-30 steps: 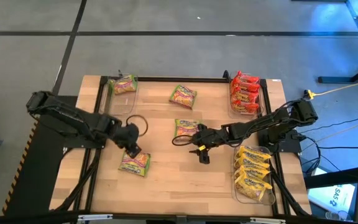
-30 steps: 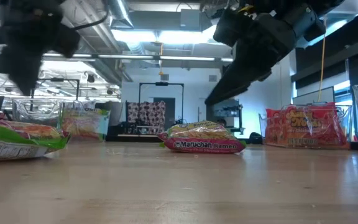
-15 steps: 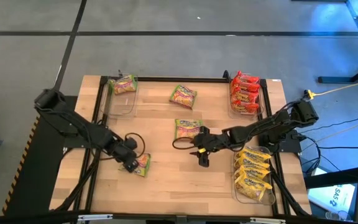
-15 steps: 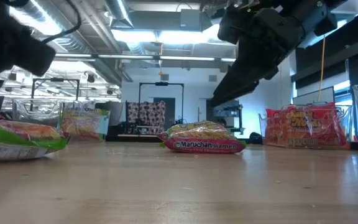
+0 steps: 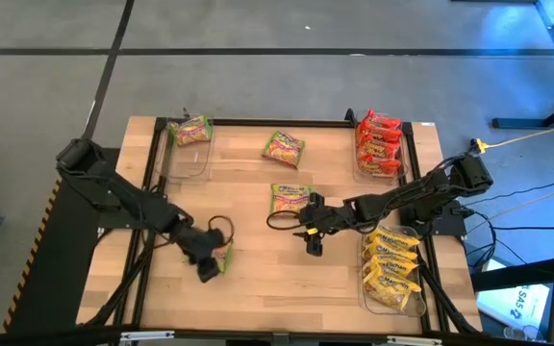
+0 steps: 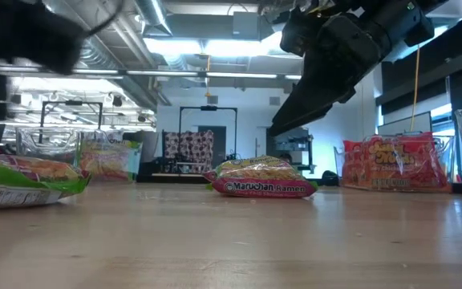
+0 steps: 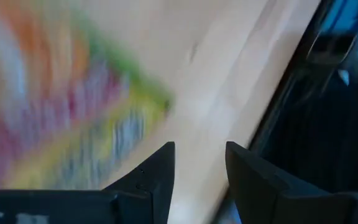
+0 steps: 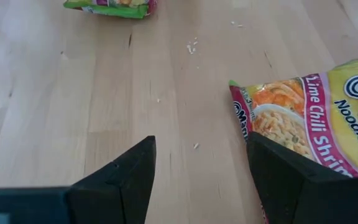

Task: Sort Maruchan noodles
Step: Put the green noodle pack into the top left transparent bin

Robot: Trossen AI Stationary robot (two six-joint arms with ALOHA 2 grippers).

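Green-pink Maruchan packets lie flat on the table: one at the near left (image 5: 222, 255), one in the middle (image 5: 291, 199), one farther back (image 5: 284, 147). Another sits in the left clear bin (image 5: 192, 130). My left gripper (image 5: 205, 261) hovers open over the near-left packet's left end; in its wrist view the fingers (image 7: 201, 168) stand beside the blurred packet (image 7: 73, 118), above bare wood. My right gripper (image 5: 314, 237) is open just near of the middle packet, whose corner (image 8: 316, 118) lies by one finger.
Red-orange packets fill the far right bin (image 5: 378, 144) and yellow ones fill the near right bin (image 5: 392, 271). Bare wood lies between the two grippers (image 5: 258, 259). A black frame rail (image 7: 328, 93) runs along the table's left edge. In the low view the right arm (image 6: 327, 56) hangs above the middle packet (image 6: 263, 183).
My left gripper has moved toward the table's near edge and come down over the near-left packet, now covering most of it from above. My right arm has hardly moved. The packets lie where they were.
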